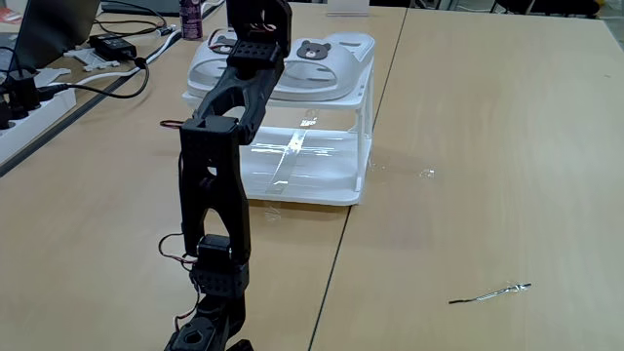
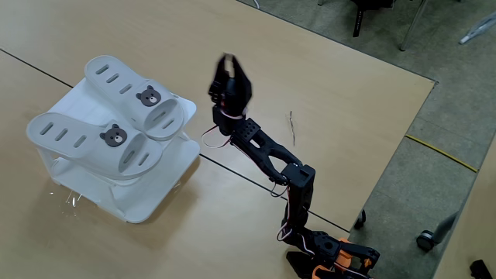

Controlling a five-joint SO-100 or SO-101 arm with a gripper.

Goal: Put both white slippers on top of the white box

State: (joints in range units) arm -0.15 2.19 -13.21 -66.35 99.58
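Both white slippers lie side by side on the flat top of the white box (image 2: 147,203), each with slotted vents and a bear-face badge. In the fixed view from high above, the near slipper (image 2: 89,139) and the far slipper (image 2: 132,93) show whole, heels pointing up and left, toes toward the arm, the two touching near their toe ends. In the low fixed view from behind the arm, the black arm (image 1: 219,166) covers much of them: only the right slipper (image 1: 336,63) with its badge is plain, while the left slipper (image 1: 210,58) peeks out beside the arm. That low view shows the box (image 1: 322,166) more fully, with its see-through sides and lower shelf catching glare, and also a power strip (image 1: 24,107), black cables (image 1: 107,83) and a dark bottle (image 1: 191,18) at the table's (image 1: 487,146) far left edge, plus a thin wire-like scrap (image 1: 492,292) lying on the tabletop. The gripper (image 2: 231,68) appears in the high view, raised beside the box and apart from the slippers, fingers slightly parted and holding nothing. No writing or brand can be read anywhere.
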